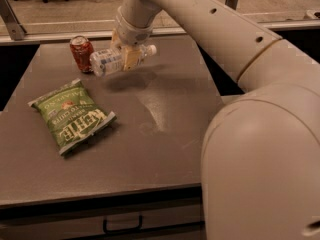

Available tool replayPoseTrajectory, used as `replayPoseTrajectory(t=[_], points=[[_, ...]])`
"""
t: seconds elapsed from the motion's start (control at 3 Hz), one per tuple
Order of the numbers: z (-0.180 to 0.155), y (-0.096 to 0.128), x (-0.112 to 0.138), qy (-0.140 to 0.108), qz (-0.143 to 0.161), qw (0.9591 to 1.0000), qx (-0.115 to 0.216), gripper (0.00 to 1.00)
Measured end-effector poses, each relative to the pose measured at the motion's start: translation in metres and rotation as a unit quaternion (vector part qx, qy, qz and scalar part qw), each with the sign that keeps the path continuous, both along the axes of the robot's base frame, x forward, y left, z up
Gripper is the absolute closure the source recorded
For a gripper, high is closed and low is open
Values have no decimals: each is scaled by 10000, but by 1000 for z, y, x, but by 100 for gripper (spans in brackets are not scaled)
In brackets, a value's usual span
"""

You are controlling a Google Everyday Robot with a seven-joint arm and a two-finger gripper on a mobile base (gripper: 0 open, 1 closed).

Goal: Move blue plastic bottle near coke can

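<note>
The blue plastic bottle (111, 61), clear with a white cap and a white-and-blue label, lies on its side in my gripper (128, 59). It hangs a little above the table, casting a shadow below it. My gripper is opening around the bottle's middle. The cap points right. The red coke can (81, 52) stands upright at the table's back left, just left of the bottle's bottom end, nearly touching it.
A green Kettle chip bag (72, 115) lies flat on the left part of the grey table (165, 134). My arm reaches in from the upper right. A drawer handle (122, 225) shows below the table's front edge.
</note>
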State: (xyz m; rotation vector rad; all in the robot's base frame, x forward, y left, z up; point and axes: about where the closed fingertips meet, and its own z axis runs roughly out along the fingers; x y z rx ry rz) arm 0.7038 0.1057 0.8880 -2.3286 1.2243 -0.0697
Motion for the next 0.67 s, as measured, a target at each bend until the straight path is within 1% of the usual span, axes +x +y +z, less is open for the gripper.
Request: replayPoseTrajectory(t=[0.33, 0.67], points=[[-12, 17, -1, 81, 172, 9998, -57, 36], [-22, 26, -2, 152, 312, 9992, -185, 12]])
